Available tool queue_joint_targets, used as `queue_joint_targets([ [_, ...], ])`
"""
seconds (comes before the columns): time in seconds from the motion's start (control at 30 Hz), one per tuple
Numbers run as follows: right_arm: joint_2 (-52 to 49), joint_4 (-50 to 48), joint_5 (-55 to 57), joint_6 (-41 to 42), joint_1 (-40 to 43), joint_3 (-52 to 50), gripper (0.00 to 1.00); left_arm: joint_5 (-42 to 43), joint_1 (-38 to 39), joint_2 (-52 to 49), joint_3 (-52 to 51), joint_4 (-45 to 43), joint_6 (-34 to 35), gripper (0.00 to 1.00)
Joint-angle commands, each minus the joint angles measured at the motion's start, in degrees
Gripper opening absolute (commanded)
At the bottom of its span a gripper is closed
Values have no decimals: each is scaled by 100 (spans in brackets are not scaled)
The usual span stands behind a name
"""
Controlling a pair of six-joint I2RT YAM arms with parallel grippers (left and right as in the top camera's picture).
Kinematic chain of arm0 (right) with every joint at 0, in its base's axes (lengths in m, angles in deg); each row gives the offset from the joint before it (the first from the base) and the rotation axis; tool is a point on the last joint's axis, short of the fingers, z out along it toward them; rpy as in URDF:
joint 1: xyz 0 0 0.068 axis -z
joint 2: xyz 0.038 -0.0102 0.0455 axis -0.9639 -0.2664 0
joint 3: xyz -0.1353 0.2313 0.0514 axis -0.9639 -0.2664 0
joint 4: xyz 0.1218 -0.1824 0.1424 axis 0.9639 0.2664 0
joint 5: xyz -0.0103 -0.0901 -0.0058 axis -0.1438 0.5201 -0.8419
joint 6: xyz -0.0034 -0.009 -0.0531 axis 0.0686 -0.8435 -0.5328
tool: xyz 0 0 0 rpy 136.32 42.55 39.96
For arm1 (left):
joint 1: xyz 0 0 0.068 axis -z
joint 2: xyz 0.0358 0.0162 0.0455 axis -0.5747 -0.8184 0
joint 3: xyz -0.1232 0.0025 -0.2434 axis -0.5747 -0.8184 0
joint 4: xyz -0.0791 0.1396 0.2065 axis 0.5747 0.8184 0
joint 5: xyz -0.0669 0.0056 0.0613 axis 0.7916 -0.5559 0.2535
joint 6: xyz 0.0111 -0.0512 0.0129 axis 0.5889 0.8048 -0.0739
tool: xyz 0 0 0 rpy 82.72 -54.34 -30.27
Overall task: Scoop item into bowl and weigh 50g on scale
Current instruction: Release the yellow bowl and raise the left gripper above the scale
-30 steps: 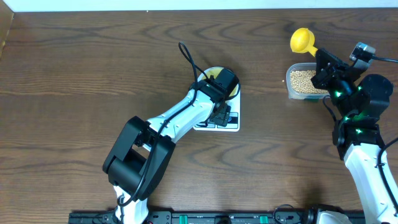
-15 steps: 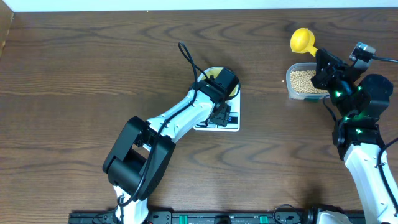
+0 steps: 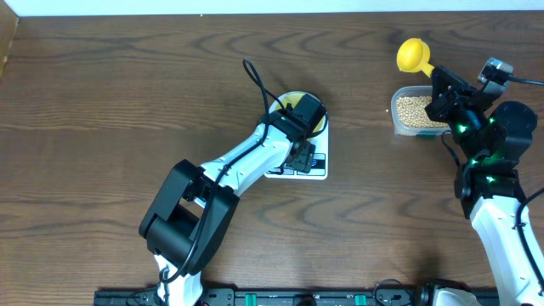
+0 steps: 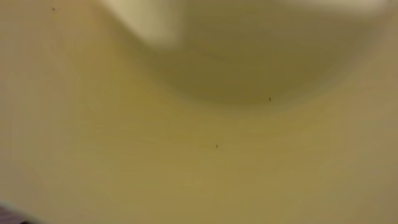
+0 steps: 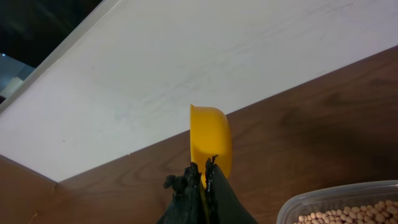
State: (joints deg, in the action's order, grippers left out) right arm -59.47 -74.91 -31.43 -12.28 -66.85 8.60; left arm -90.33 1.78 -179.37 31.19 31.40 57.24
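With free bench [image 3: 127, 85] around, the wide left hand [image 3: 304, 110] sits over the bowl [image 3: 288, 97] on the scale [image 3: 317, 171], its camera giving only yellow blur, while the right hand [image 5: 204, 171] pinches the scoop [image 3: 412, 53] by the tub [image 3: 398, 124] of beans [image 3: 412, 106] near the far edge.

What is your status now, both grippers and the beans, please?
Left gripper open, over bowl on scale, in the way. Right gripper shut on empty yellow scoop. Beans in tub.

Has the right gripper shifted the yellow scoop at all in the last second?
No. In the overhead view the yellow scoop, held in the right gripper, sits at the same spot beyond the clear tub, with no shift either way.
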Motion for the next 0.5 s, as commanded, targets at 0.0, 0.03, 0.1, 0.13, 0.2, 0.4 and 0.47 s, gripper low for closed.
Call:
queue_joint_targets([
  [0.0,66,4,-35,-101,24,87,1,-28,-13,-50,-164,50,48,88],
  [0.03,66,4,-35,-101,24,87,1,-28,-11,-11,-162,68,46,88],
  [0.1,66,4,-35,-101,24,87,1,-28,-13,116,-160,72,46,88],
  [0.13,66,7,-35,-101,24,87,1,-31,-13,192,-160,68,46,88],
  [0.2,66,4,-35,-101,24,87,1,-31,-13,361,-160,70,24,88],
  [0.4,66,4,-35,-101,24,87,1,-28,-13,769,-160,197,-2,88],
  [0.47,66,4,-35,-101,24,87,1,-28,-13,903,-160,240,-2,88],
])
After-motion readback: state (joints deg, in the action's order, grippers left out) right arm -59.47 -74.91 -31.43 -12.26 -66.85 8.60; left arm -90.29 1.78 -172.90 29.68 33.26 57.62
